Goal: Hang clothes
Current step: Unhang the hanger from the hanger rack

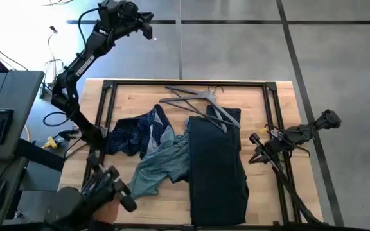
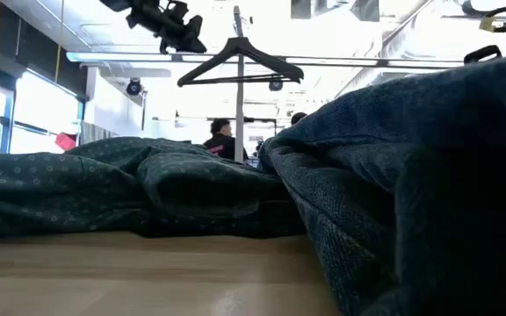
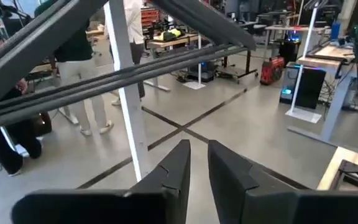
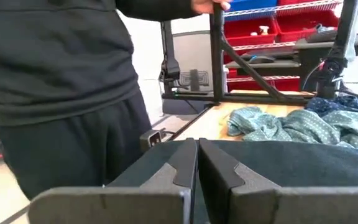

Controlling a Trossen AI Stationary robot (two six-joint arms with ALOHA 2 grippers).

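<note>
Three garments are spread on the wooden table (image 1: 281, 96), inside the black frame (image 1: 108, 86) that is built around it. The black trouser-like piece (image 1: 217, 163) is laid flat along the middle, toward the right side, probably so that it can be reached easily. The teal grey-green shirt (image 1: 162, 168) is crumpled just beside it on its left and is touching it, and the navy dotted shirt (image 1: 137, 131) is bunched further left, against the teal one. A thin grey hanger (image 1: 201, 102) is hanging above the far part of the table, with one end seen over the top of the black piece, so it seems to be prepared for the first garment. In the low view the same hanger (image 2: 240, 61) is seen hanging on the rail above the cloth. The left gripper (image 1: 148, 27) is raised high beyond the far edge of the table, away from all the clothes; in the left wrist view its fingers (image 3: 176, 171) are only slightly apart and nothing is held between them. The right gripper (image 1: 257, 149) is lowered at the right edge of the table, just beside the black piece; its fingers (image 4: 182, 165) are pressed together and no cloth is seen between them. A person (image 4: 61, 81) is standing next to the table. It is judged that no garment is hung yet.
</note>
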